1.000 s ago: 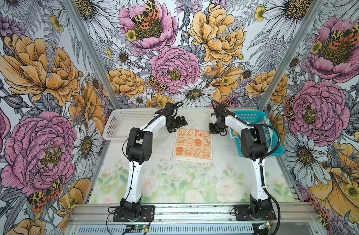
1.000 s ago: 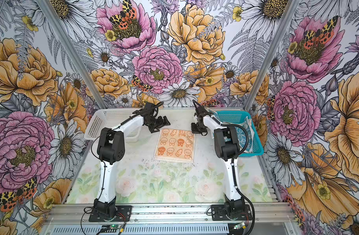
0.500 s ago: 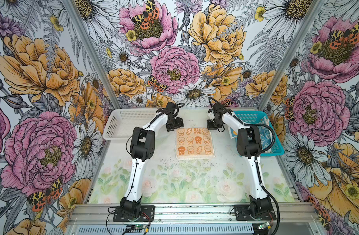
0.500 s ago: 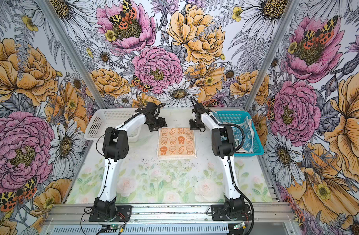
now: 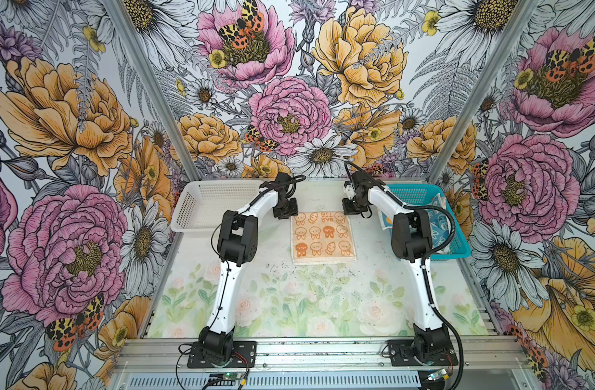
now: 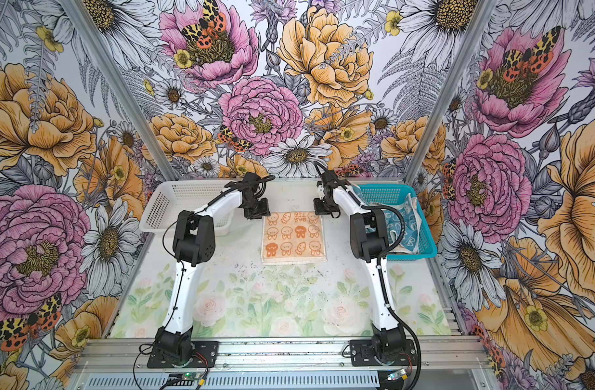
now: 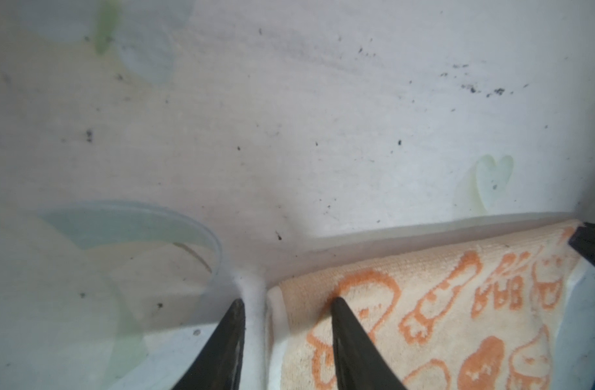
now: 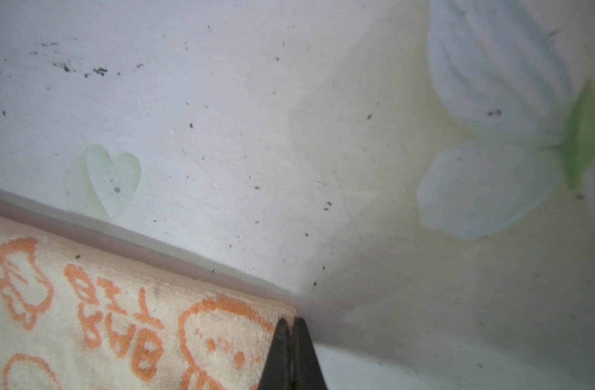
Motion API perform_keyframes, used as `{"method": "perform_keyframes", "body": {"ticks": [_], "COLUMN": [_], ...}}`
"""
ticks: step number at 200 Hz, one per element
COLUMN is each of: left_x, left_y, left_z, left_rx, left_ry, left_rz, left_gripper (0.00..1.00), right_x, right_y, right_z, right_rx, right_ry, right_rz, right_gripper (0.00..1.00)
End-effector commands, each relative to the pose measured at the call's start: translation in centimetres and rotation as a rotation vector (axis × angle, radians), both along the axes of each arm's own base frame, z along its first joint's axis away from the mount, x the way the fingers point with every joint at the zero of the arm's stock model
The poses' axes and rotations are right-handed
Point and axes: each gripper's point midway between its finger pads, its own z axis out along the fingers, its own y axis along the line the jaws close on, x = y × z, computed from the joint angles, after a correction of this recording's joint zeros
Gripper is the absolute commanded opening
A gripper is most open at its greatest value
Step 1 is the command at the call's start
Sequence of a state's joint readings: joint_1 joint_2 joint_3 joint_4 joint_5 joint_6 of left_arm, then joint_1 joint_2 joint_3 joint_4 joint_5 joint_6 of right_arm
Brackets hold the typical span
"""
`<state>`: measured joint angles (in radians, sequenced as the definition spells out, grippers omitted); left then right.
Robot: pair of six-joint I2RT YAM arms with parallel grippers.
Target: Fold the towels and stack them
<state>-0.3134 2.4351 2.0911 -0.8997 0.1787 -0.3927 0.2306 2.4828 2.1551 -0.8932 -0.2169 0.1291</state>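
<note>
Top views, orange towel (image 5: 323, 238): flat on the table (image 5: 289, 304), at 12 o'clock from centre. Bunny faces and letters face up; white edge shows along its 6 o'clock side.
White basket (image 5: 188, 216): 10 o'clock of the table; only its perforated floor shows.
Teal basket (image 5: 411, 195): 2 o'clock of the table. Holds bunched blue towels (image 5: 437, 229), piled toward its 3 o'clock wall and partly hidden by the right arm (image 5: 407, 233).
Left gripper (image 5: 285, 213): at the orange towel's 11 o'clock corner. Left wrist view shows the fingers (image 7: 351, 337) narrowly parted, one over the cloth and one over bare table, with the towel's white edge between them.
Right gripper (image 5: 354, 211): at the towel's 1 o'clock corner. Right wrist view shows the jaws pressed together with the tips at the corner; can't tell whether cloth is pinched.
</note>
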Motion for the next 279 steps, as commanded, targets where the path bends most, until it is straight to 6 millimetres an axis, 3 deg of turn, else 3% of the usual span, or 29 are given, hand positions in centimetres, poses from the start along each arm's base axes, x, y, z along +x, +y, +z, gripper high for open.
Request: {"method": "perform_keyframes", "body": {"ticks": [1, 87, 134, 184, 199, 251, 279], "left_x": [0.5, 0.8, 0.3, 0.3, 0.6, 2.6, 2.8], "left_y": [0.8, 0.6, -0.2, -0.4, -0.3, -0.7, -0.8], "left_z": [-0.8, -1.8, -2.6, -2.5, -1.9, 4.1, 5.9], "left_rx": [0.035, 0.066, 0.064, 0.069, 0.063, 0.050, 0.046], "left_ry": [-0.004, -0.005, 0.009, 0.005, -0.010, -0.148, -0.183], "left_rz": [-0.001, -0.010, -0.030, -0.040, -0.036, -0.039, -0.049], "left_gripper": [0.38, 0.34, 0.18, 0.07, 0.00, 0.00, 0.00], "right_x": [-1.0, -1.3, -1.4, -1.2, -1.2, -1.2, -1.4], "right_y": [0.1, 0.3, 0.2, 0.5, 0.8, 1.2, 1.2], "right_z": [-1.5, -1.2, -1.0, -0.2, 0.7, 4.1, 5.6], "right_rx": [-0.010, 0.003, 0.002, 0.015, 0.036, 0.076, 0.079], "right_ry": [0.044, 0.047, 0.044, 0.031, 0.021, -0.026, -0.048], "right_rz": [0.016, 0.029, 0.029, 0.031, 0.033, 0.035, 0.036], "right_gripper": [0.00, 0.00, 0.00, 0.00, 0.00, 0.00, 0.00]}}
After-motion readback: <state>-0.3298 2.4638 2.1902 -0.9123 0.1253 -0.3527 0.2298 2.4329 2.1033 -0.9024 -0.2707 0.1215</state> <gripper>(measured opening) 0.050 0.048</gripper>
